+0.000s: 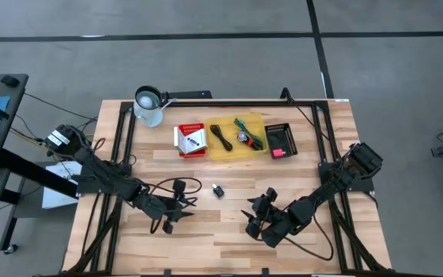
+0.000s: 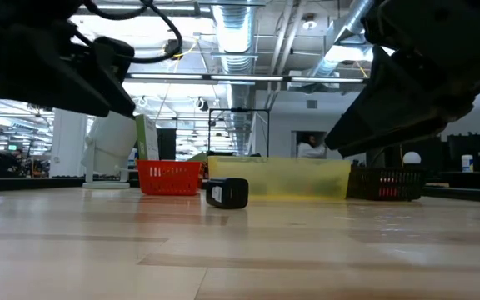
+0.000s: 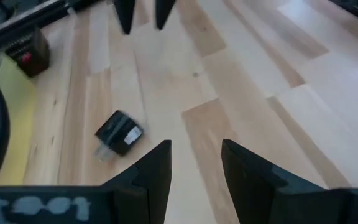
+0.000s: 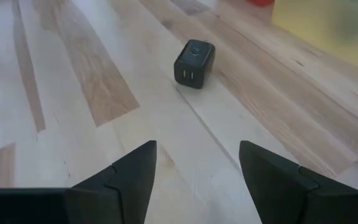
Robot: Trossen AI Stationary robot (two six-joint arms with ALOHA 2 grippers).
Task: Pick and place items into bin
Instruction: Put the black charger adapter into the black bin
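Left gripper (image 1: 181,206) hovers low over bare wood at the front left of the table (image 1: 206,246), fingers (image 3: 157,171) parted with a gap, nothing between them. Just right of it, between both arms, a small black charger block (image 1: 218,191) (image 2: 227,192) lies alone on the boards, apart from either gripper; low view shows it resting flat in front of the bins, right wrist view shows two slots on its face (image 4: 194,63). Right gripper (image 1: 257,214) sits front right of centre, fingers (image 4: 126,180) spread wide, empty, pointed toward the block. Along the far edge, left to right: white mug-like cup (image 1: 149,106) at the far-left corner, red basket (image 1: 191,140) with a white packet inside, yellow tray (image 1: 238,136) holding black cords, a green stick-like piece and a small silvery piece, then black crate (image 1: 280,141) with a red-pink piece in it. Baskets stand side by side, nearly touching, well apart from both grippers. Black frame rails (image 1: 121,138) run down both table sides. Low view: blurred room behind, ceiling ducts, someone far back, too small to tell more.
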